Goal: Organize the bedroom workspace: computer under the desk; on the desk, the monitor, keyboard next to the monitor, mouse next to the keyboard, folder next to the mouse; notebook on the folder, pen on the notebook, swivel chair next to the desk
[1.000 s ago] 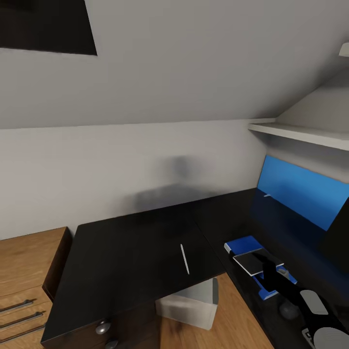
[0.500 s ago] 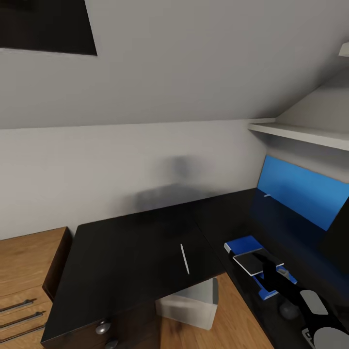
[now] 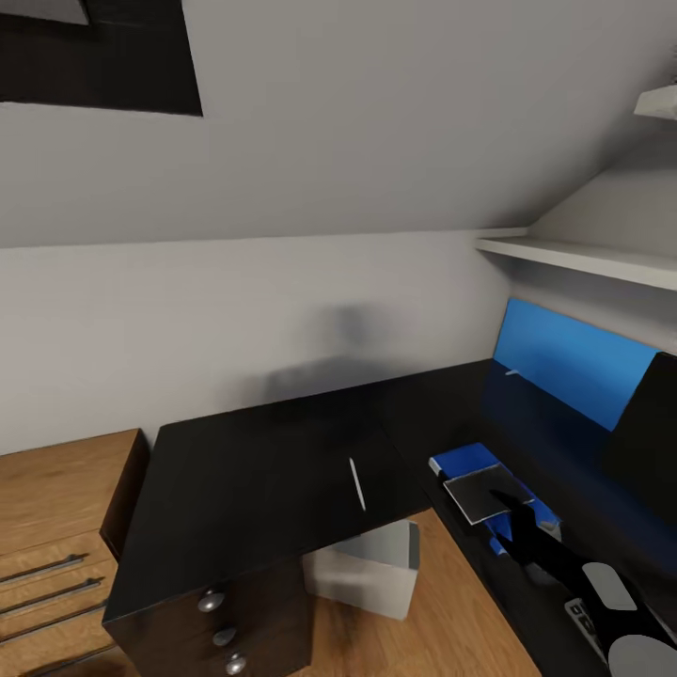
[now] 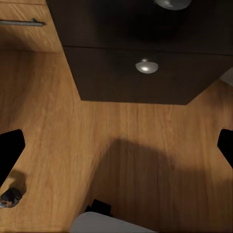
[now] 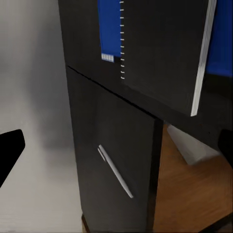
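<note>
"While the right gripper [image 3: 515, 515] hangs wide open just over the notebook [image 3: 480, 495] on the folder [image 3: 465, 461], where's the pen [image 3: 356, 484]?"

"Flat on the desk [image 3: 254, 470], near its edge. It's so thin, the fingers could flick it off. A bump could push the notebook off too. The left gripper [image 4: 116, 148] is wide open too."

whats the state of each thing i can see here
pen: lying flat on the desk, apart from the stack
notebook: lying on the folder
folder: flat on the desk
computer: on the floor under the desk
desk drawers: closed
right gripper: fingers open, holding nothing
</note>
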Controlling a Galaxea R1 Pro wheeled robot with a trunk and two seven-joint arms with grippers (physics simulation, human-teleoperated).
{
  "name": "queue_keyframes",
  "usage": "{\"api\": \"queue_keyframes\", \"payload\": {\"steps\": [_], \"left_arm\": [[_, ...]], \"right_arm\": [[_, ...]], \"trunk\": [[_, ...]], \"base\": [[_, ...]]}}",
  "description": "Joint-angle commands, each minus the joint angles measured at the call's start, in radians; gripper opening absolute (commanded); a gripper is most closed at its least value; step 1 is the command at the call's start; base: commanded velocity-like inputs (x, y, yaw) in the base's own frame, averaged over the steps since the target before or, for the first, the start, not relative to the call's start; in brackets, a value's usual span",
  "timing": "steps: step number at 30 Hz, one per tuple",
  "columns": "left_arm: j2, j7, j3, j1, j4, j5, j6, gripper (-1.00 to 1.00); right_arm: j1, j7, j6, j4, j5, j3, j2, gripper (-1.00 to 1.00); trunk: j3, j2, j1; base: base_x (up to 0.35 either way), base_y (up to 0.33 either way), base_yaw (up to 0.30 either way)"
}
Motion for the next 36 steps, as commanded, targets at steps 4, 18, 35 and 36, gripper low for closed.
{"api": "queue_keyframes", "payload": {"steps": [4,18,35,36], "left_arm": [[0.000,-0.002,-0.001,0.000,-0.002,0.010,-0.001,1.00],[0.000,-0.002,-0.001,0.000,-0.002,0.009,0.000,1.00],[0.000,-0.003,-0.002,0.000,-0.002,0.009,0.000,1.00],[-0.001,-0.004,-0.002,0.000,-0.002,0.009,0.000,1.00]], "right_arm": [[-0.001,0.003,0.007,0.000,0.002,-0.006,0.000,1.00],[-0.001,0.004,0.006,-0.007,0.004,0.001,0.002,1.00],[-0.001,0.002,0.004,-0.189,0.023,0.216,0.003,1.00],[-0.001,0.002,0.003,-0.201,0.029,0.238,0.002,1.00]], "trunk": [[-0.001,-0.001,0.000],[-0.001,-0.001,0.000],[-0.001,-0.001,0.000],[-0.001,-0.001,0.000]], "base": [[-0.163,0.000,0.000],[-0.034,0.000,0.000],[-0.001,0.000,0.000],[0.000,0.000,0.000]]}}
